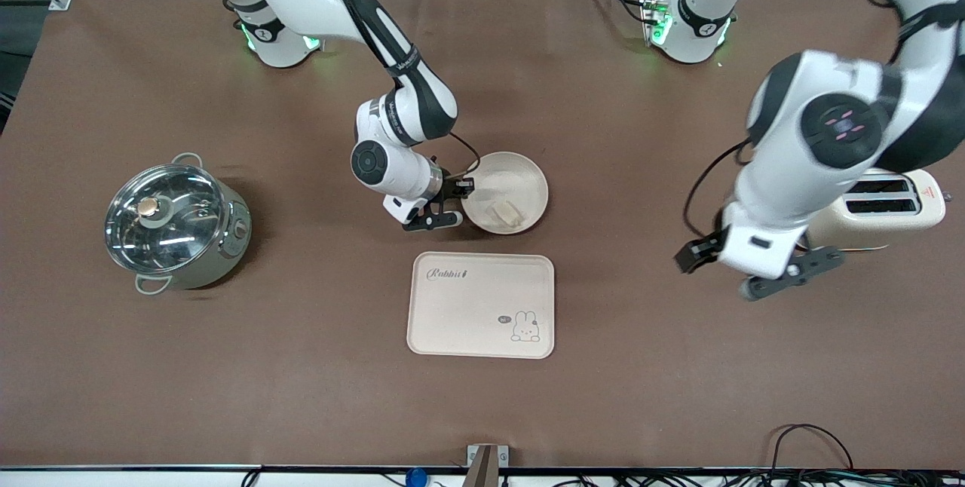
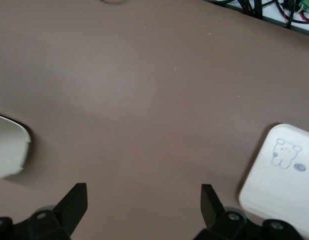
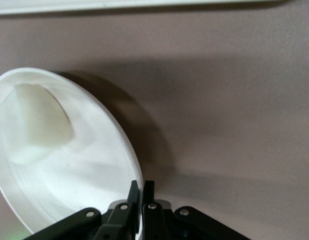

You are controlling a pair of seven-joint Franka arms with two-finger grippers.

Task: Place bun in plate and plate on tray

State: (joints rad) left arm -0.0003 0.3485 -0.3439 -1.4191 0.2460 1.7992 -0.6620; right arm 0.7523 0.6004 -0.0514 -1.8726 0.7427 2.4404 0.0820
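Observation:
The round cream plate sits on the brown table, farther from the front camera than the tray. The small pale bun lies in the plate. My right gripper is shut on the plate's rim at the side toward the right arm's end. In the right wrist view the fingers pinch the rim of the plate, with the bun inside. My left gripper is open and empty above the table beside the toaster, also seen in the left wrist view.
A cream two-slot toaster stands at the left arm's end, partly under the left arm. A steel pot with a glass lid stands at the right arm's end. The tray's corner shows in the left wrist view. Cables lie along the table's front edge.

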